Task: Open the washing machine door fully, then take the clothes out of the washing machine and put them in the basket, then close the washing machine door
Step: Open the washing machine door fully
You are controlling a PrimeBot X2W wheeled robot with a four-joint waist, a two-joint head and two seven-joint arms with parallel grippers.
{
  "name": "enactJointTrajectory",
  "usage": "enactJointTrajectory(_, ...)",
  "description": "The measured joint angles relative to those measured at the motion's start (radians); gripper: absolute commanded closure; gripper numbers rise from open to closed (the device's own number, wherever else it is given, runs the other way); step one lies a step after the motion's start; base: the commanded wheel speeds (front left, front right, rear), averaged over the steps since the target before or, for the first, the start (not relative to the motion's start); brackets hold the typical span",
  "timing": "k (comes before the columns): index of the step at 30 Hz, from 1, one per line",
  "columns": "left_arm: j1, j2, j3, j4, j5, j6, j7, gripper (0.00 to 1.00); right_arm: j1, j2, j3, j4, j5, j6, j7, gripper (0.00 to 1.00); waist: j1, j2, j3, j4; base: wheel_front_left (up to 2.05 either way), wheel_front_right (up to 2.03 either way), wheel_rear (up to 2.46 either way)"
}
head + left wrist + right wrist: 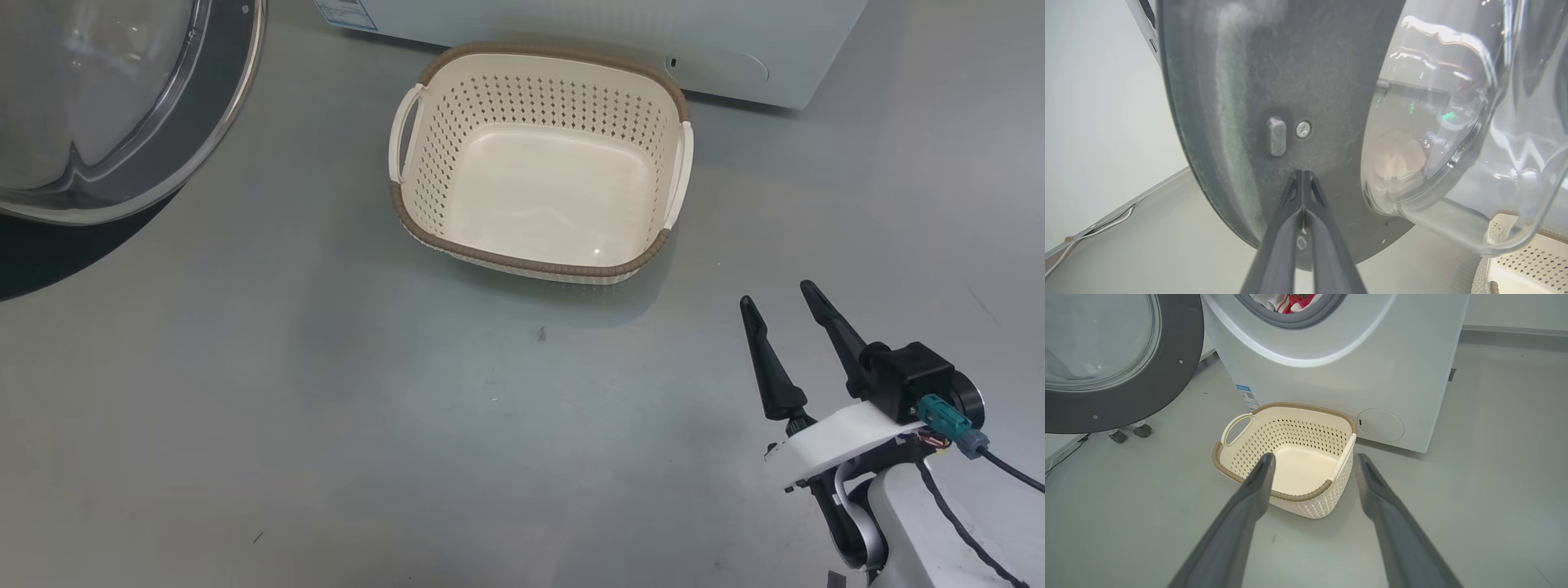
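Observation:
The washing machine door (98, 98) stands swung open at the upper left, its glass bowl bulging outward. My left gripper (1303, 172) is shut, with its tips against the dark inner rim of the door (1274, 61), just below a small peg and a screw. The washing machine (1351, 375) stands behind the basket, and red and white clothes (1294, 303) show inside its grey gasket. The cream basket (506, 106) sits empty on the floor in front of the machine. My right gripper (777, 294) hangs open and empty to the basket's lower right; its fingers frame the basket (1298, 433).
Grey floor (326, 408) spreads around the basket. Small caster wheels (1126, 433) stand on the floor under the open door. A cable (1098, 228) runs along the foot of the wall. A round cover (1380, 424) sits low on the machine's front.

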Motion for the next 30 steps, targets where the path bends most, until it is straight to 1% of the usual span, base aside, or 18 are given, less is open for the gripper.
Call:
enactJointTrajectory(10,-0.019,-0.001,-0.029,0.058,0.010,-0.023,-0.029,1.00,0.000,0.008,0.007,0.025,0.001,0.000,0.000,0.00,0.0000,0.0000,-0.029,0.000,0.00,0.00,0.00)
enactJointTrajectory(17,-0.030,-0.010,-0.073,0.058,0.031,-0.046,-0.055,1.00,0.000,0.023,0.013,0.042,0.002,0.000,-0.004,0.00,-0.0001,0.0000,-0.073,-0.001,0.00,0.00,0.00)
enactJointTrajectory(24,-0.032,-0.019,-0.120,0.051,0.070,-0.068,-0.070,1.00,0.000,0.059,0.027,0.068,0.023,0.000,-0.012,0.00,-0.0001,0.0000,-0.133,-0.009,0.00,0.00,0.00)
enactJointTrajectory(30,-0.029,-0.021,-0.151,0.018,0.085,-0.082,-0.079,1.00,0.000,0.096,0.031,0.083,0.046,0.001,-0.018,0.00,-0.0001,0.0000,-0.192,-0.028,0.00,0.00,0.00)
